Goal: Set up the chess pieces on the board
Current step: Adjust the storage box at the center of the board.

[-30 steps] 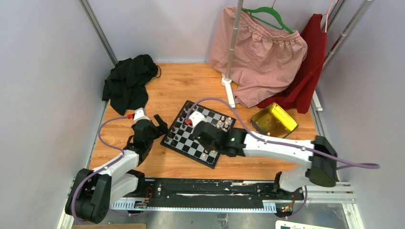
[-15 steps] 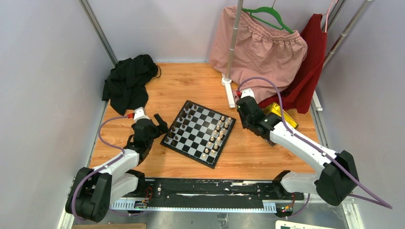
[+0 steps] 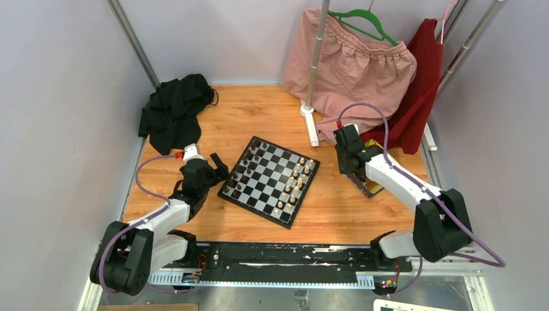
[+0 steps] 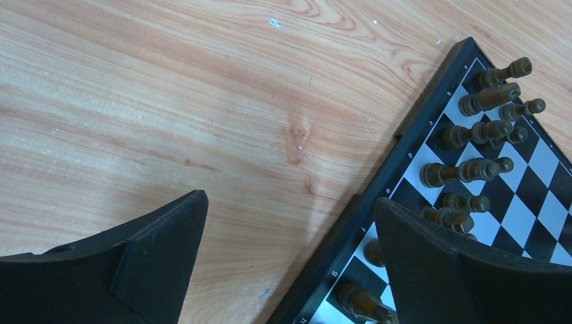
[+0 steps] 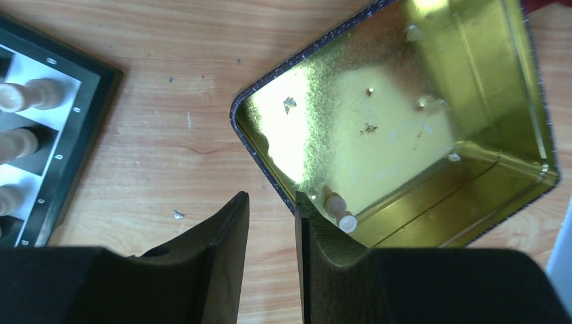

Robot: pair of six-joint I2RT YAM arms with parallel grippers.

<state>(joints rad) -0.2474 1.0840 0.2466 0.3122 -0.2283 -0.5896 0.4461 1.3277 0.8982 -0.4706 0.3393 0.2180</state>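
Note:
The chequered board (image 3: pixel 268 184) lies at the table's middle. Dark pieces (image 3: pixel 241 175) stand along its left side and cream pieces (image 3: pixel 294 184) along its right. My left gripper (image 3: pixel 217 170) is wide open and empty at the board's left edge. In the left wrist view it (image 4: pixel 290 199) straddles the board's border (image 4: pixel 405 162), with dark pieces (image 4: pixel 472 131) beyond. My right gripper (image 3: pixel 355 175) hovers at the left edge of the gold tray (image 5: pixel 378 101). In the right wrist view the gripper (image 5: pixel 272 197) holds nothing, with a narrow gap between the jaws. One cream piece (image 5: pixel 337 210) lies in the tray beside the right finger.
A black cloth (image 3: pixel 171 113) lies at the back left. Pink (image 3: pixel 356 71) and red (image 3: pixel 421 97) garments hang from a rack at the back right. The rack's pole base (image 3: pixel 309 116) stands just behind the board. The board's right edge (image 5: pixel 74 135) shows left of the tray.
My right arm has swung from over the board to the right and now sits at the gold tray. The left arm has barely moved.

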